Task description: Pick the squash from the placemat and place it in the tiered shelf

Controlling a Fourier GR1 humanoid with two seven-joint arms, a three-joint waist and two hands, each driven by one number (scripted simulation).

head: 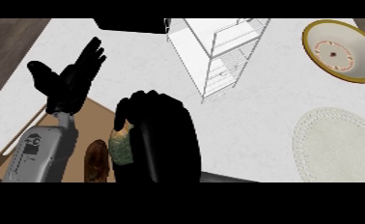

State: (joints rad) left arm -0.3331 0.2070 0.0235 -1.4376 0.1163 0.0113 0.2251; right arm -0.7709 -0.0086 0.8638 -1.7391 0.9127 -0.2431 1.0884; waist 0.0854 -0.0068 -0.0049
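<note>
One brown placemat (89, 121) lies nearest, at the counter's (249, 117) lower left. On it, the right hand (160, 131) curls its fingers round the single green squash (121, 143), hiding most of it. A brown, rounded object (96, 160) sits just left of the squash. The left hand (68, 80) rests open above the placemat, fingers spread. Right of the placemat, well apart, lies one pale round mat (331, 143). Farther off stand one white tiered shelf (221, 54), one yellow-rimmed plate (335, 49) and a black object (132, 25).

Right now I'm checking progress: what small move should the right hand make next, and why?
Probably lift the squash off the placemat. The right hand is curled round it, low over the mat, and the tiered shelf stands farther up the counter.
</note>
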